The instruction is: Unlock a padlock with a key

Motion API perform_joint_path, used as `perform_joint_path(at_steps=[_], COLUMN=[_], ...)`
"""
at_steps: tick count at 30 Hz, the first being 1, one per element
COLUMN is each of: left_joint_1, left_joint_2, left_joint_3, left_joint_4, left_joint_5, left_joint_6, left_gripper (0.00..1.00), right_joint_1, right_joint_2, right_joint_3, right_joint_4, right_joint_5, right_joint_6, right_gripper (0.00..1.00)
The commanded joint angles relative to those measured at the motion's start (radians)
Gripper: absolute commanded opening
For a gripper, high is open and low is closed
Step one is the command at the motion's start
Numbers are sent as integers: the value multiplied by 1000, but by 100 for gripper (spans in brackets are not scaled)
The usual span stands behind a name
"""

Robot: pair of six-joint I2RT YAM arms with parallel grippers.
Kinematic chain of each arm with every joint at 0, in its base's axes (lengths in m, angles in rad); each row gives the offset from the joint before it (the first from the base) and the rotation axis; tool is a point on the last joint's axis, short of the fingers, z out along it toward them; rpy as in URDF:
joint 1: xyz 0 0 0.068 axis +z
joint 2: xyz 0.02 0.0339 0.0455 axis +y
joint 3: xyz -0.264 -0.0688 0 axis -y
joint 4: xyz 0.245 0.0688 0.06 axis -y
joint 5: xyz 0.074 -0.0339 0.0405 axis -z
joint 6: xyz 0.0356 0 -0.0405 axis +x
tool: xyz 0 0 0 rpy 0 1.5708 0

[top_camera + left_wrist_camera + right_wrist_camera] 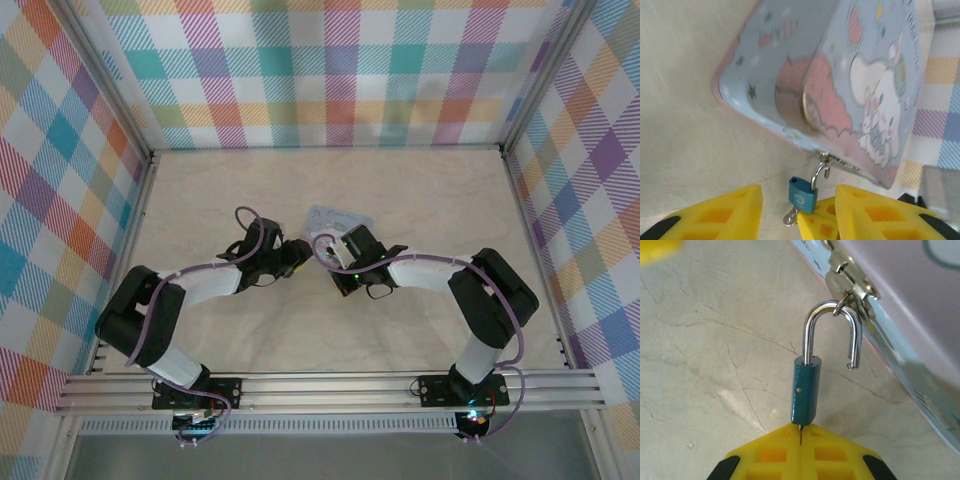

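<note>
The padlock (805,390) is a small teal block with a silver shackle (832,330). It hangs from the latch ring (850,285) of the pastel-blue cartoon box (840,80). One shackle leg stands free of the body, so the lock is open. My right gripper (801,432) is shut on the key (800,429), whose blade sits in the padlock's underside. In the left wrist view the padlock (802,195) and key head (791,217) lie between the spread fingers of my left gripper (798,210), which is open and touches neither. Both grippers meet beside the box (338,222).
The box lies flat on the pale marble-look tabletop (420,200), just beyond the two grippers. Checked fabric walls (340,70) close in the back and both sides. A metal rail (330,385) runs along the near edge.
</note>
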Motion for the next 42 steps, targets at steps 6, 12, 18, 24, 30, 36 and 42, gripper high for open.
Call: perform_joint_path(at_steps=[6,12,18,24,30,36,42], left_joint_1=[67,88,97,98,98,97,98], left_joint_2=[-63,-39,45,160,228,240,252], left_joint_3=[53,124,216,315,349,347,335], left_joint_4=[-131,-184,-174,-180,-151,-157,-147], left_joint_5=[-67,-100,-114,-79,-18,-5,7], left_joint_6=[87,145,190,201,190,201,197], left_gripper=[45,50,53,50,43,39,37], right_joint_1=[-3,-2,3,15,31,52,64], right_joint_2=[-2,-15,-26,-30,-34,-22,-19], right_joint_3=[7,4,4,12,11,15,21], right_joint_4=[-18,-34,-19,-33,-31,-23,-7], right_joint_5=[-7,1,-20,-3,12,76,128], right_joint_6=[-61,-92,-111,-157,-183,-259,-310], right_gripper=[0,0,0,0,0,0,0])
